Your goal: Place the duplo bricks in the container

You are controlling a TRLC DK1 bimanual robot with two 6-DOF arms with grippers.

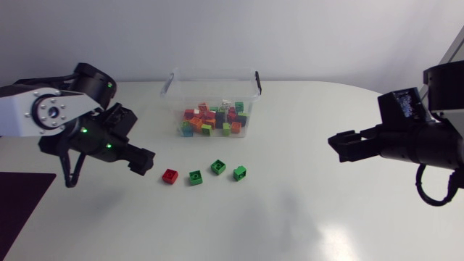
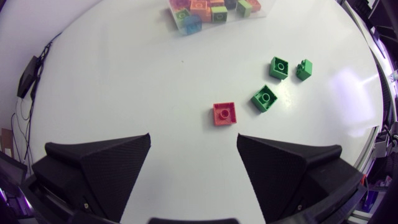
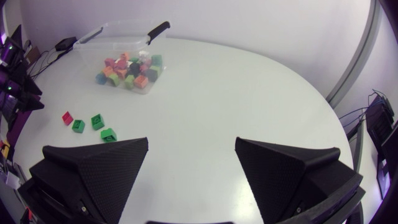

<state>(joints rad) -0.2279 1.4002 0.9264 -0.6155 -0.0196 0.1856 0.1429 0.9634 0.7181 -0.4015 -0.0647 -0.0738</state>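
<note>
A red brick (image 1: 170,175) and three green bricks (image 1: 195,177) (image 1: 218,167) (image 1: 240,172) lie in a row on the white table in front of the clear container (image 1: 173,84), which holds several coloured bricks. My left gripper (image 1: 145,161) hangs open just left of the red brick; in the left wrist view the red brick (image 2: 224,113) lies a short way ahead of the open fingers (image 2: 99,165). My right gripper (image 1: 338,145) stands open at the right, far from the bricks. In the right wrist view the container (image 3: 93,38) and the loose bricks (image 3: 97,121) lie to the left.
A dark mat (image 1: 18,199) covers the table's front left corner. The container has one black clip handle (image 1: 257,80). Bare white table (image 1: 290,210) stretches between the bricks and my right arm.
</note>
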